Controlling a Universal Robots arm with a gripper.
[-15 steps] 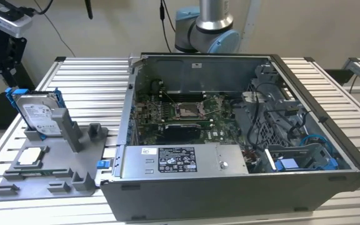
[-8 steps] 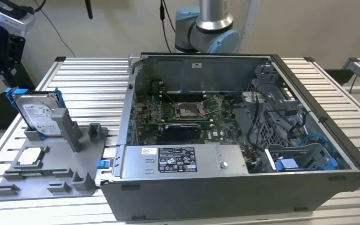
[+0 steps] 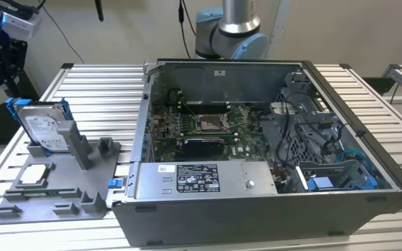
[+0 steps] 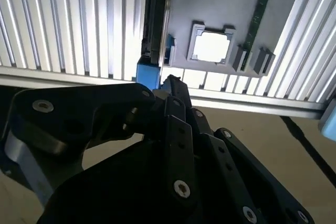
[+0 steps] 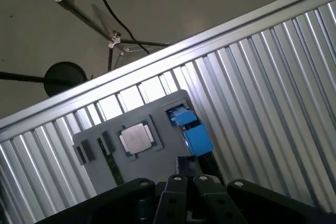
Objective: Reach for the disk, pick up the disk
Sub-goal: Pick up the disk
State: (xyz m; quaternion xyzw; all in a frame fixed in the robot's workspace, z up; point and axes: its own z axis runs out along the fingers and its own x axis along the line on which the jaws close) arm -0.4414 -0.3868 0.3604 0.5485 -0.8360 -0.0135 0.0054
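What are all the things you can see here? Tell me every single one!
disk: one, silver-grey with blue rails, standing upright in the tray at the exterior view's left
processor chip: one, silver, lying flat in a tray pocket
tray: one, grey, on the table beside the computer case
computer case: one, dark grey, open, mid-table
motherboard: one, green, inside the case
box with sticker: one, grey, inside the case
table: one, silver slats
arm: one, grey and blue, behind the case
gripper: one, black, close to the disk's blue end
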